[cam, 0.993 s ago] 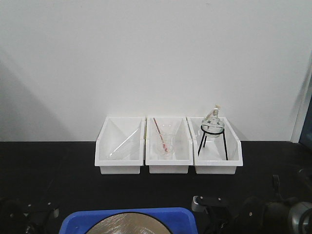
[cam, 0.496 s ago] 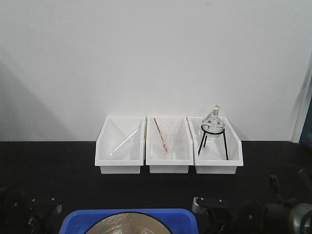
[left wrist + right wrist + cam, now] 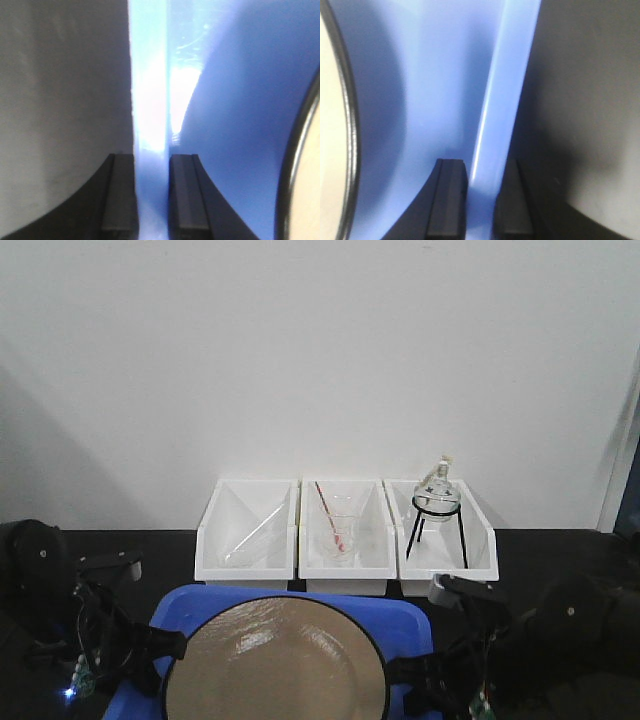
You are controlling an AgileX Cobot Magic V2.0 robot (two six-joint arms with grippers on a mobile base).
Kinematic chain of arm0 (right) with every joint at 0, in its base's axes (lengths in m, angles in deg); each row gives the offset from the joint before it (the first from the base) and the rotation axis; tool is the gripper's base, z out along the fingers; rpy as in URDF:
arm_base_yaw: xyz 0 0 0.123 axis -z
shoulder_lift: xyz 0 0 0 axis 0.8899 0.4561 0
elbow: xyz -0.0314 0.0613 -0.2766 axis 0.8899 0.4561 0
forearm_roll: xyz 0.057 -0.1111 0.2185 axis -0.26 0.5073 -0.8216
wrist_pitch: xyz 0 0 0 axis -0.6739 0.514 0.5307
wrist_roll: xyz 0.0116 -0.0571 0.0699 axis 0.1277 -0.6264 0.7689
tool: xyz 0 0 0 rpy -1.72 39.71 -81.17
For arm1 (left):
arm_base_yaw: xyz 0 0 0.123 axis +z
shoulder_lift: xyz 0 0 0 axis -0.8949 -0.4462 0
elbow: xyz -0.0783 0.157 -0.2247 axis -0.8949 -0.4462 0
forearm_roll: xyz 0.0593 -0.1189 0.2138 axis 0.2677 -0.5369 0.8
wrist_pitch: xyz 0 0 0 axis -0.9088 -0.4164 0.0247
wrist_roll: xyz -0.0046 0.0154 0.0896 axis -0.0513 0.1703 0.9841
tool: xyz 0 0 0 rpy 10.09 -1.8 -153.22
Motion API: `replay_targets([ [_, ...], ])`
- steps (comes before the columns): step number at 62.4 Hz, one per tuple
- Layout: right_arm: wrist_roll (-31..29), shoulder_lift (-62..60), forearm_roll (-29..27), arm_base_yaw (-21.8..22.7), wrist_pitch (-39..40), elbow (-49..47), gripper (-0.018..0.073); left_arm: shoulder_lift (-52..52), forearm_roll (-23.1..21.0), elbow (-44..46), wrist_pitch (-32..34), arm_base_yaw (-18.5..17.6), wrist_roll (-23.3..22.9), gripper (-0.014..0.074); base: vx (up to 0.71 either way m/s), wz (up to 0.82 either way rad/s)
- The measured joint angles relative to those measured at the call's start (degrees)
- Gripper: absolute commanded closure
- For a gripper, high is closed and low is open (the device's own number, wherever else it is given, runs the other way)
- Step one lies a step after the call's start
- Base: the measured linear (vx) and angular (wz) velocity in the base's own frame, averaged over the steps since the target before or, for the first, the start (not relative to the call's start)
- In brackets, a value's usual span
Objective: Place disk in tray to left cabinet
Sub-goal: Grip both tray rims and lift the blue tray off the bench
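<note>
- Two grippers hold the blue tray (image 3: 412, 620) by opposite sides.
- My left gripper (image 3: 150, 200) pinches the tray's left rim between its fingers.
- My right gripper (image 3: 479, 200) pinches the right rim the same way.
- The disk (image 3: 275, 665), glossy tan with a thin black edge, lies flat in the tray, nearly filling its width.
- Tray and disk sit low in my front view, over the dark table (image 3: 545, 550).
- Three white bins (image 3: 346, 540) holding glassware stand just behind the tray, against the white wall.
</note>
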Motion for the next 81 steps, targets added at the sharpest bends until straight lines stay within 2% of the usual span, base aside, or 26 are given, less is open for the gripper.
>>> replay_targets([
  [19,8.82,-0.01,8.7,0.19,-9.95,-12.15,0.0564,0.0,0.99,8.41,-7.83,0.05,-2.93,0.0597,0.0,0.0],
  [31,13.06,-0.01,12.13,0.19,-16.97,-18.64,0.0564,0.0,0.62,11.5,-11.72,0.05,-3.62,0.0597,0.0,0.0],
  [52,16.06,-0.01,13.06,0.19,-24.32,-21.82,0.0564,0.0,0.27,14.26,-18.74,0.05,-3.96,0.0597,0.0,0.0],
  [81,16.42,-0.01,13.39,0.19,-25.54,-21.82,0.0561,1.52,-0.05,14.26,-19.33,0.05,-3.96,0.0596,0.0,0.0],
])
